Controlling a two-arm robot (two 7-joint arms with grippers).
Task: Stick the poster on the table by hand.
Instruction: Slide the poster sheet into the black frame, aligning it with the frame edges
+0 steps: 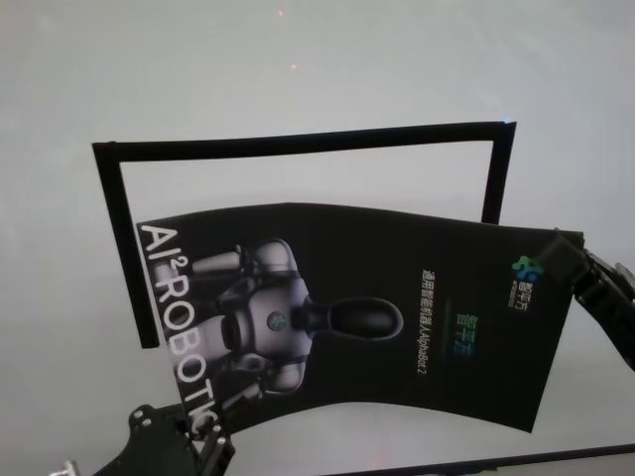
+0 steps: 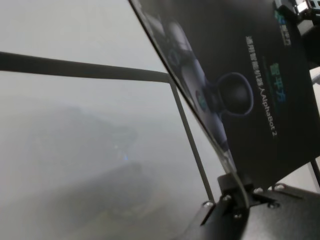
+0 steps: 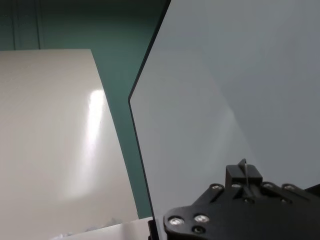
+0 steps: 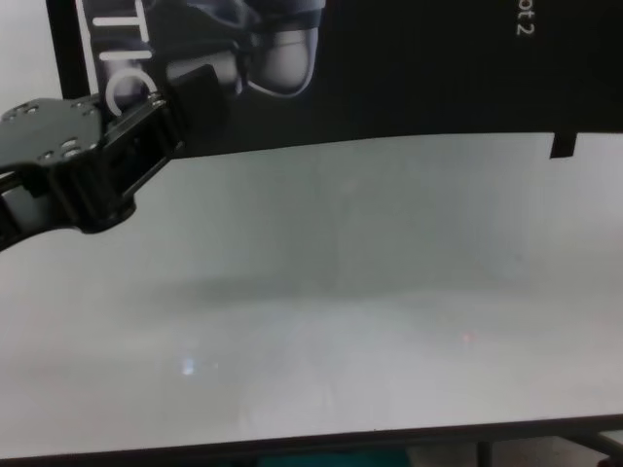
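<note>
Where the head view looks down, the poster (image 1: pixel 397 307) hangs bowed above the desk (image 1: pixel 298 59), overlapping a black strip frame (image 1: pixel 298 142). Left tool (image 1: pixel 203 431) clamps its near left corner; right tool (image 1: pixel 568 260) clamps the right edge. Left wrist: poster edge pinched. Chest: poster lifted over the desk's far part.

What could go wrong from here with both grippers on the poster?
1. The poster hangs bowed between the left gripper and right gripper; set down like that, it may trap a bulge or crease.
2. It sits skewed to the black strip frame on the table, so it could land crooked.
3. Each grip is only at an edge; a slip seems possible.
</note>
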